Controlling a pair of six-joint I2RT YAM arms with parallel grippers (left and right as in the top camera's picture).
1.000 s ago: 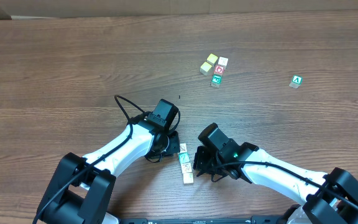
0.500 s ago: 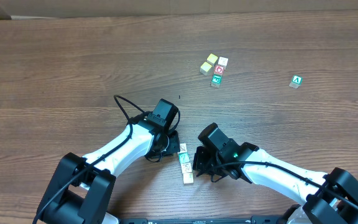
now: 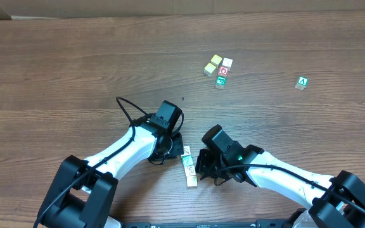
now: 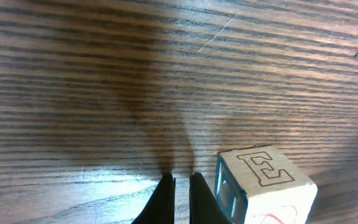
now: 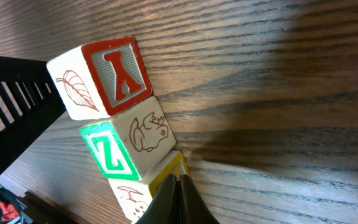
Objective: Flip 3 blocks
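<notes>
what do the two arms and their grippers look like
Both arms have white links joined by black joints, on bulky black bases. The left arm carries a looping black cable; the right arm shows a small green light. The left gripper and right gripper are black, with thin, tapering tips.

Four tan wooden letter blocks (image 3: pixel 189 167) touching in one straight row; red and green letter faces; red picture outlines

Row of blocks (image 3: pixel 188 166) on table (image 3: pixel 75 63), between left end effector (image 3: pixel 175 147) and right end effector (image 3: pixel 200 167).
</notes>
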